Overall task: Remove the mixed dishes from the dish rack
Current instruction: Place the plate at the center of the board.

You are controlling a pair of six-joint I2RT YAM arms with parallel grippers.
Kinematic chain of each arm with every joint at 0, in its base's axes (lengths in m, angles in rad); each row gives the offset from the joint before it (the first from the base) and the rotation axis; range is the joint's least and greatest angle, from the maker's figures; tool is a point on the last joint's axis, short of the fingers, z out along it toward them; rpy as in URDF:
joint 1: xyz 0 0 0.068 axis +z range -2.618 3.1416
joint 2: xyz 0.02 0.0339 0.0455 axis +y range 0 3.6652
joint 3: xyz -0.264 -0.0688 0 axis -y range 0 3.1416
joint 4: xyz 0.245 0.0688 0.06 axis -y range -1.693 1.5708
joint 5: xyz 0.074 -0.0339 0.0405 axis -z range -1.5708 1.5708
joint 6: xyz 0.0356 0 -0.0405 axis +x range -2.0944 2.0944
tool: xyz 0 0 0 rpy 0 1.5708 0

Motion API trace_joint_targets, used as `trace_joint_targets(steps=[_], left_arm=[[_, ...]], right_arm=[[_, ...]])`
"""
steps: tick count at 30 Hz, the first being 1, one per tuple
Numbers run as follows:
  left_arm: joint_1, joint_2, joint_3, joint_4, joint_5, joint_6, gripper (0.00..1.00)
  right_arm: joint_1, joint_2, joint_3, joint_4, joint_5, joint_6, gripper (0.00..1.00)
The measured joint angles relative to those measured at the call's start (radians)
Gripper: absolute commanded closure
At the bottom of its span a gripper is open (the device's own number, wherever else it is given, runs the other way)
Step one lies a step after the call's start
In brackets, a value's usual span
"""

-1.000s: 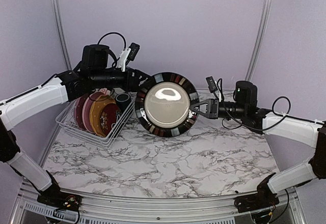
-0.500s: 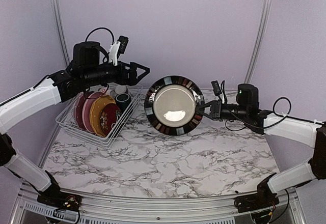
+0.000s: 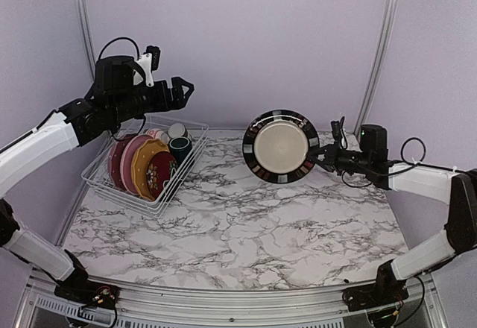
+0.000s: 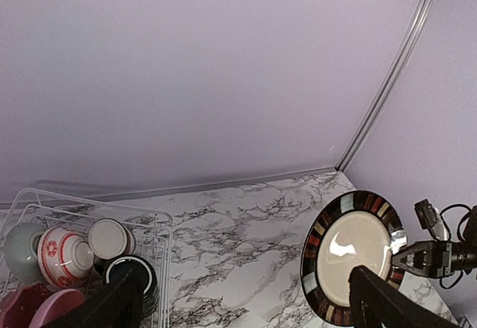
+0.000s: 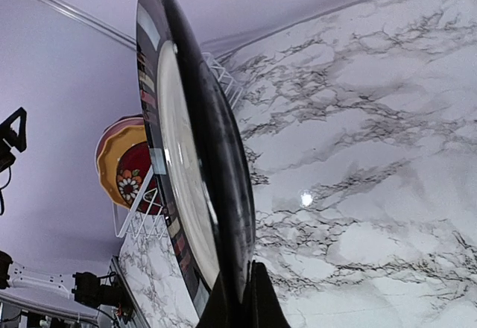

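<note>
My right gripper [image 3: 322, 156] is shut on the right edge of a black plate [image 3: 282, 146] with a cream centre and holds it upright above the table's back right. In the right wrist view the plate [image 5: 201, 164] is edge-on, pinched between the fingertips [image 5: 257, 298]. My left gripper [image 3: 182, 89] is open and empty, high above the white wire dish rack [image 3: 119, 196]. The rack holds a pink plate [image 3: 125, 160], an orange-yellow plate [image 3: 141, 165], a dark red floral plate [image 3: 159, 170], a teal mug [image 3: 179, 147] and pale cups [image 3: 177, 129]. A pale green bowl [image 4: 19, 250] shows in the left wrist view.
The marble table [image 3: 238, 231] stretches in front of and to the right of the rack. A lilac wall with metal frame tubes [image 3: 381, 45] stands close behind. The right arm's cable [image 3: 410, 149] loops near the plate.
The left gripper let go of the black plate and drew back up and to the left. The right gripper carried the plate to the right, away from the rack.
</note>
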Motion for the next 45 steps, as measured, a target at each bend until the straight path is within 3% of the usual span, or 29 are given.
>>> trace_joint_targets(steps=[11,18,27,39,45], left_arm=[[0.006,-0.032,0.0,-0.076,-0.203,-0.072,0.01],[0.036,-0.038,-0.014,-0.127,-0.191,-0.093,0.01],[0.085,-0.106,-0.113,-0.12,-0.122,-0.124,0.01],[0.122,-0.109,-0.126,-0.138,-0.121,-0.129,0.01],[0.147,-0.101,-0.109,-0.196,-0.119,-0.127,0.01]], right_arm=[[-0.054,0.334,0.136,-0.011,0.032,-0.001,1.0],[-0.054,0.536,0.219,0.089,-0.013,0.066,1.0],[-0.05,0.672,0.258,0.142,-0.065,0.146,1.0],[-0.033,0.71,0.338,0.159,-0.064,0.149,0.74],[-0.027,0.719,0.353,0.125,-0.049,0.116,0.52]])
